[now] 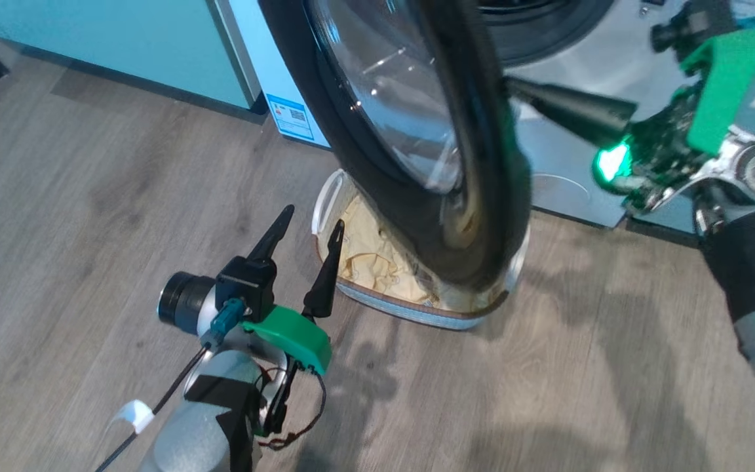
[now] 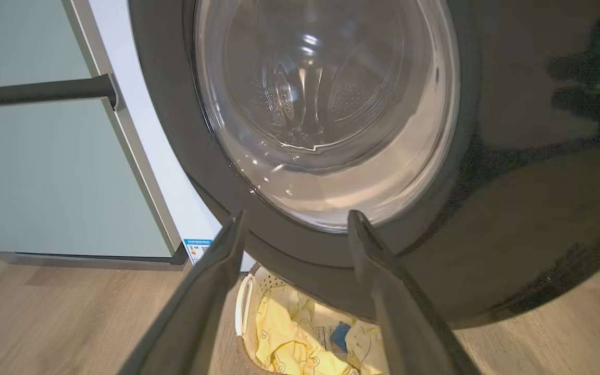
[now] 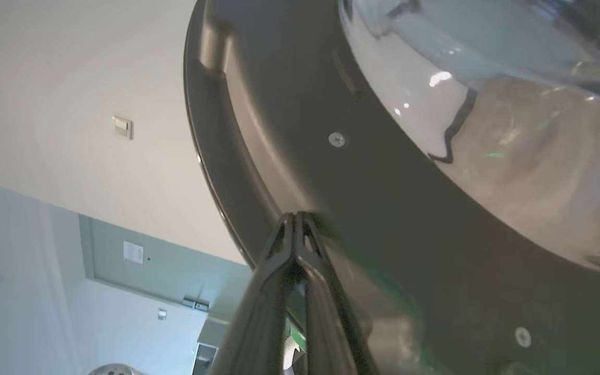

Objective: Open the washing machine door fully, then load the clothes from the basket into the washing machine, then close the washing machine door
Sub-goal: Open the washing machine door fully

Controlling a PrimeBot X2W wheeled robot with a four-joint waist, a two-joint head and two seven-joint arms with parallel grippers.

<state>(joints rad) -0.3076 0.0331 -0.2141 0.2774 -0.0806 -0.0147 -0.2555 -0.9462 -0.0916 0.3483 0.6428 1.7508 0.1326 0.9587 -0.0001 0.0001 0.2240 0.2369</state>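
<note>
Head view: washing machine door (image 1: 404,111) is ajar and seen near edge-on. It has a wide glossy black rim and a domed clear glass centre. It's round, so no long axis; the outer face points toward the robot's left. The lower edge hangs over the basket (image 1: 410,308), which sits on the wood floor (image 1: 89,196) in front of the washing machine (image 1: 567,164). One basket: cream with a brown rim, long axis roughly left-right, far half hidden by the door. The clothes (image 1: 384,255) are a pale yellow heap inside; can't count them. Left gripper (image 1: 313,218) is just left of the basket, jaws wide apart and holding nothing. Right gripper (image 1: 515,86) has its jaws pressed together, with the tip at the door's inner rim.

Left wrist view: left gripper (image 2: 297,214) jaws are spread and point at the door (image 2: 331,104) glass, with the perforated drum visible through it. The basket (image 2: 263,284) is below, with yellow clothes (image 2: 284,338) and one blue tag (image 2: 340,336).

Right wrist view: right gripper (image 3: 295,216) jaws are closed on nothing, and the tip looks to be in contact with the door (image 3: 383,208) inner rim. Two screws (image 3: 337,139) show on it.
</note>
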